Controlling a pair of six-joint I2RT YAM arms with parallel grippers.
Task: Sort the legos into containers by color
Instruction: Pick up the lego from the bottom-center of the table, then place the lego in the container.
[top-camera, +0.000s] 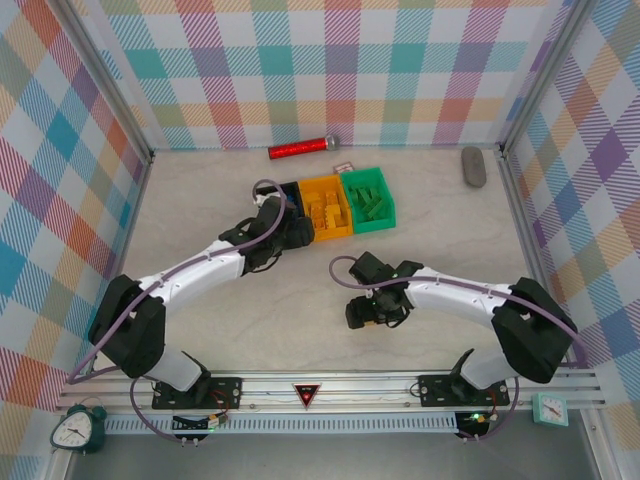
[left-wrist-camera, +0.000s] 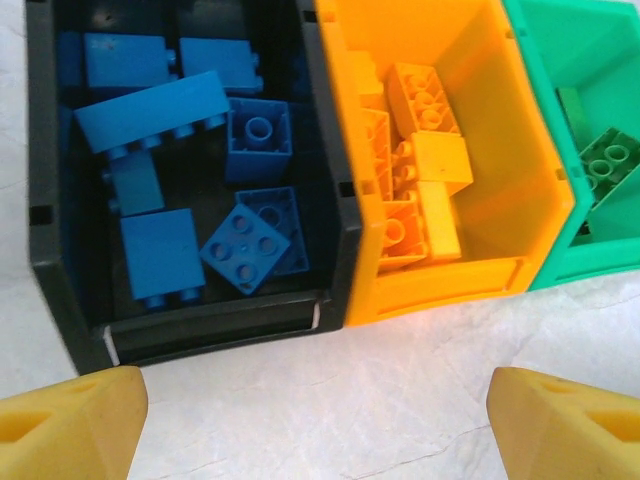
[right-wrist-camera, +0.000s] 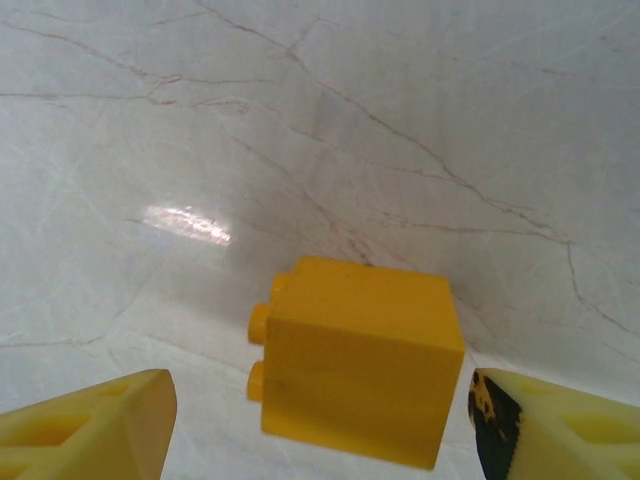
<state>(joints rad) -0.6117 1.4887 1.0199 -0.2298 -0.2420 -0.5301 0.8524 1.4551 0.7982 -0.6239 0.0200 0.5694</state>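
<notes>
Seen from above, a pale marbled desk (top-camera: 300, 335) carries three small open bins in a row at 12 o'clock from its centre. From 9 o'clock to 3 o'clock they run black bin (left-wrist-camera: 215, 325), orange bin (left-wrist-camera: 500, 150), green bin (left-wrist-camera: 600, 50), with their sides touching.

From the left wrist, the black bin holds blue bricks (left-wrist-camera: 160, 110), the orange bin holds orange-yellow bricks (left-wrist-camera: 425, 100), and the green bin holds green bricks (left-wrist-camera: 610, 160). The left claw (left-wrist-camera: 320, 405) hangs over bare desk just beside the near walls of the black and orange bins. Its fingers are spread wide, with nothing between them.

At 5 o'clock from the bins and well apart from them, the right claw (right-wrist-camera: 322, 400) sits low over the desk. One yellow brick (right-wrist-camera: 355, 360) lies there on its side, studs pointing to 9 o'clock. The claw's fingers stand on either side of it, spread wider than the brick. The 9 o'clock finger is clearly apart from it and the 3 o'clock finger is just beside it, so the brick is not gripped.

A red glittery cylinder (top-camera: 302, 149) lies at 12 o'clock beyond the bins. A grey oval object (top-camera: 473, 166) lies at 2 o'clock.
</notes>
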